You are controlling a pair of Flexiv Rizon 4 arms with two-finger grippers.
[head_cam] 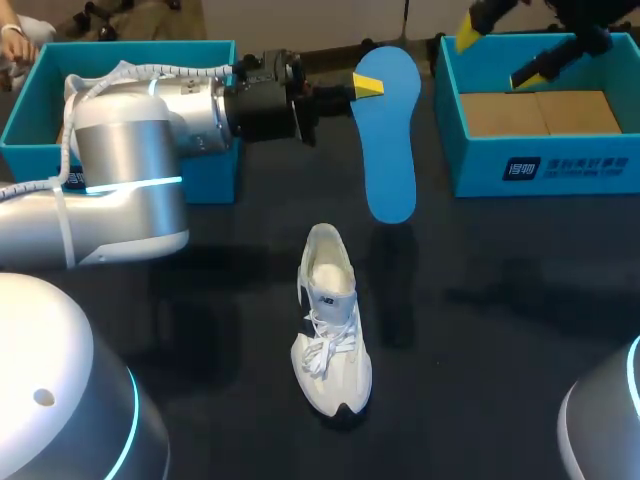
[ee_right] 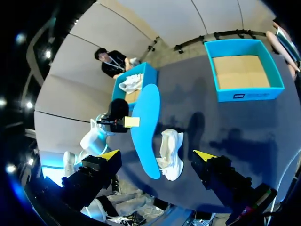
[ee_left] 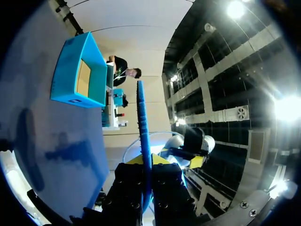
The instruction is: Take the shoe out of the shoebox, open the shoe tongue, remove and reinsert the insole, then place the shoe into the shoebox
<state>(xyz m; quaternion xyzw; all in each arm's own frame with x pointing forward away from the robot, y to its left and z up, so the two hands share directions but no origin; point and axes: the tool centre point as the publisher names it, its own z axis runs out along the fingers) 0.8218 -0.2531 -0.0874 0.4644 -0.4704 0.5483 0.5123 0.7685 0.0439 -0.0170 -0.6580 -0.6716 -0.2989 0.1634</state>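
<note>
The insole (head_cam: 389,150), flat and blue, is held off the worktop (head_cam: 500,310), one end clamped between the left fingers (head_cam: 368,86). Below it, the white shoe (head_cam: 330,320) sits on the dark worktop with its laces loose. The right fingers (head_cam: 466,33) stand apart above the open blue shoebox (head_cam: 540,172).

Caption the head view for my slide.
Left pincer holds the blue insole aloft beyond the white shoe standing on the table; right pincer hangs open.

My left arm (head_cam: 130,150) hides much of the left shoebox (head_cam: 120,47).
</note>
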